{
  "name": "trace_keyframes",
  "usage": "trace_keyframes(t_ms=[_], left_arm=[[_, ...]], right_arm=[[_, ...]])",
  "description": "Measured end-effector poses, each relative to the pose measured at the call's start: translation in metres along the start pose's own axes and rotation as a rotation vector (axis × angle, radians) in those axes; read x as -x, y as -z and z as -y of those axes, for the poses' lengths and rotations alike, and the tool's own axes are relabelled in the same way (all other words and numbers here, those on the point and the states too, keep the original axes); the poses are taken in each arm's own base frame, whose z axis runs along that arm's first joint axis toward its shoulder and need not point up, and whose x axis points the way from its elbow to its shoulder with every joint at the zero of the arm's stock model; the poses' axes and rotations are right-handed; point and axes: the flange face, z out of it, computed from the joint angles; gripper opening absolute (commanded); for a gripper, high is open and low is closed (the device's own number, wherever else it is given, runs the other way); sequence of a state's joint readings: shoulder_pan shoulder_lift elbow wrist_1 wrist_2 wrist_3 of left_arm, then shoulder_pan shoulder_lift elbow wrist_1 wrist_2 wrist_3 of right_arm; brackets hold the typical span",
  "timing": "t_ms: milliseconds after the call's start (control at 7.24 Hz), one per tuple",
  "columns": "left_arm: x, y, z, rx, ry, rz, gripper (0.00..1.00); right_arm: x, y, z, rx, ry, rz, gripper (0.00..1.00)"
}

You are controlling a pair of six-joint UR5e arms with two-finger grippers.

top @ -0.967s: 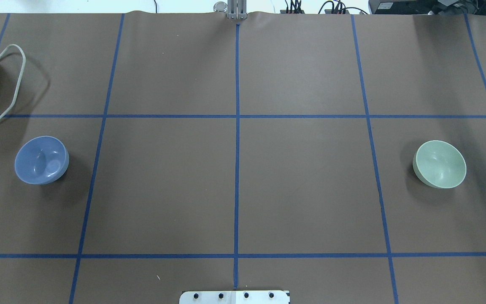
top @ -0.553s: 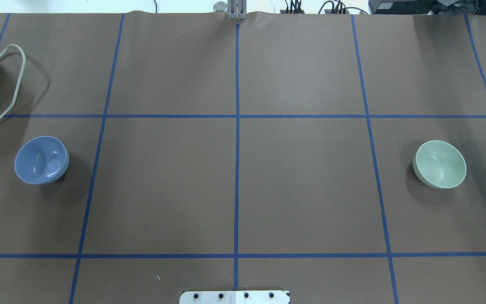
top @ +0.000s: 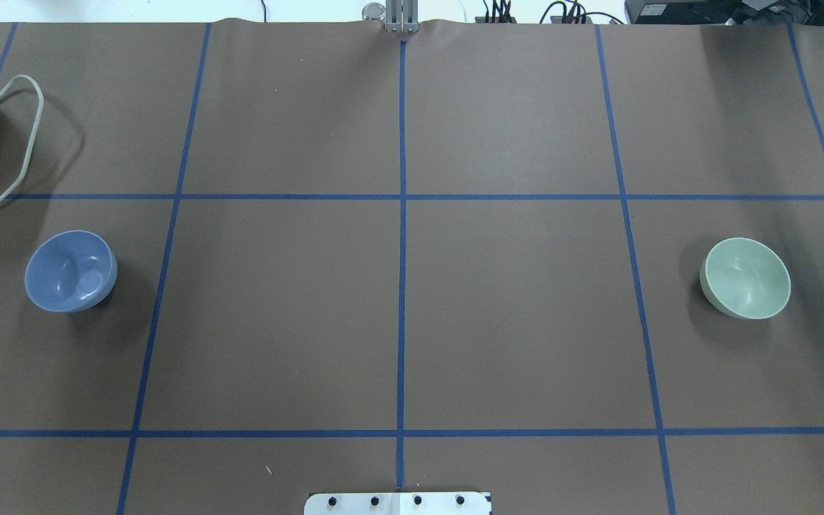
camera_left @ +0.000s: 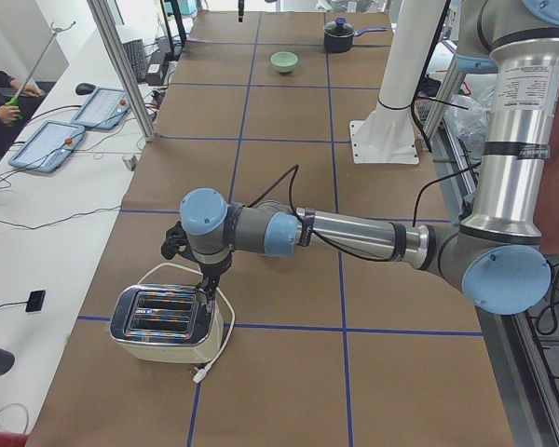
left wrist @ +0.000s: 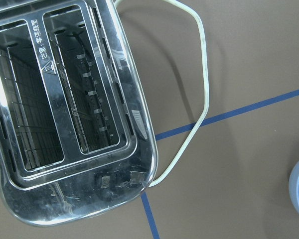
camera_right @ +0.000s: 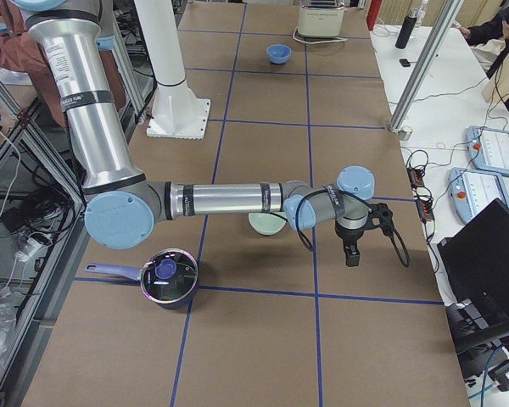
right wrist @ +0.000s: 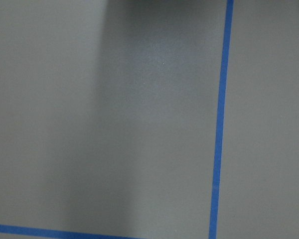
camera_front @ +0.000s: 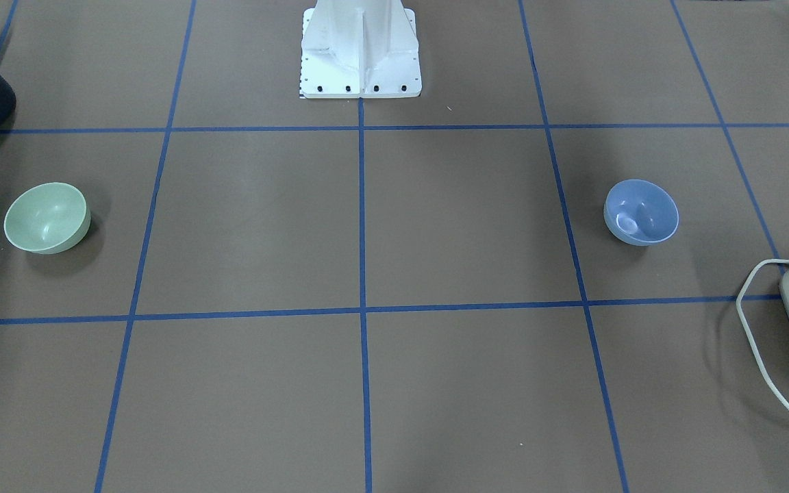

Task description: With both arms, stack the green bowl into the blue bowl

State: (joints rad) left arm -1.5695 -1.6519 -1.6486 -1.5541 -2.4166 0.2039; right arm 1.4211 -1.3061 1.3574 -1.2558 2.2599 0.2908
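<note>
Nothing is stacked: the green bowl [top: 745, 278] and blue bowl [top: 70, 271] sit well apart on the surface [top: 398, 322], neither gripped; I cannot tell whether the left pincer [camera_left: 208, 291] or right pincer [camera_right: 351, 259] stands apart or together

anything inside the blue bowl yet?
Nothing: the blue bowl is empty, and its whole inside shows with only glare spots. The green bowl sits far apart from it. Whatever is under the blue bowl is covered.

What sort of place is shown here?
Probably a robotics lab, not a home: the left arm and right arm reach over a table gridded with blue tape, with control tablets alongside.
</note>
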Motion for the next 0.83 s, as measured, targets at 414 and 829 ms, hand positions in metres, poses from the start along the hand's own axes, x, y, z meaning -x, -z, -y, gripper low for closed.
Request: trace_keyframes(t_ms=[414,829], left_arm=[[-0.012,0.009,0.007,0.002,0.026,0.0,0.98],[-0.015,0.012,0.01,-0.001,0.038,0.0,0.98]], right_arm=[[0.006,0.008,-0.008,0.001,-0.019,0.052,1.0],[0.009,0.012,-0.012,0.0,-0.016,0.067,1.0]])
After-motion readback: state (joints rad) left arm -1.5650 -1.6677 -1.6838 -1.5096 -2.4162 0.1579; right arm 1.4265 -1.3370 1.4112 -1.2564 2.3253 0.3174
